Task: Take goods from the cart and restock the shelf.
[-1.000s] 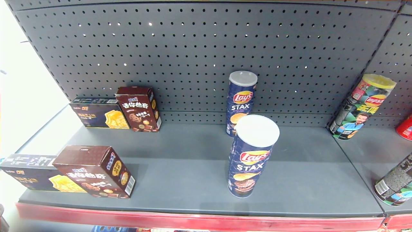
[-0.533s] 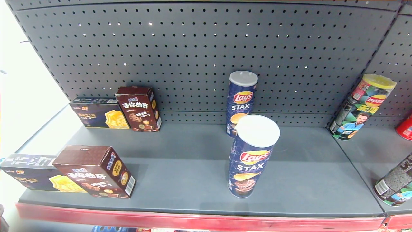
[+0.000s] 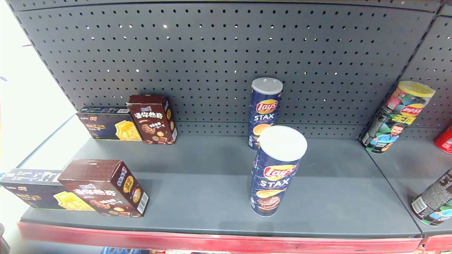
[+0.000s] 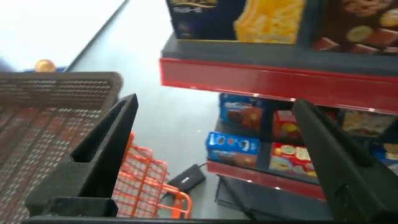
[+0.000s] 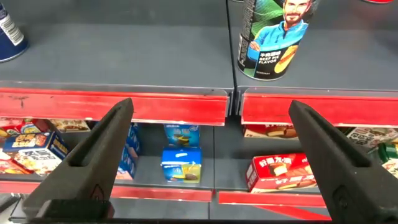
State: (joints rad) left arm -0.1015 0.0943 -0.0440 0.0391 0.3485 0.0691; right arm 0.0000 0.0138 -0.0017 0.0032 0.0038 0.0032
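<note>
On the grey shelf (image 3: 197,190) two dark blue chip cans stand upright, one near the front (image 3: 274,171) and one at the back panel (image 3: 265,111). Brown cookie boxes (image 3: 106,188) (image 3: 152,119) and dark boxes with yellow print (image 3: 37,192) (image 3: 107,124) sit at the left. My left gripper (image 4: 217,162) hangs open with nothing in it, below the shelf's red front edge (image 4: 273,81), beside an orange wire cart (image 4: 146,183). My right gripper (image 5: 208,165) is open and holds nothing, in front of the red edge (image 5: 118,106), under a green-black can (image 5: 272,38).
Green-black cans stand on the neighbouring shelf section at the right (image 3: 397,118) (image 3: 433,203), with a red can (image 3: 445,140) at the far edge. Lower shelves hold blue and red snack boxes (image 5: 181,163) (image 5: 281,171). A grey mesh basket (image 4: 56,93) lies beside the left gripper.
</note>
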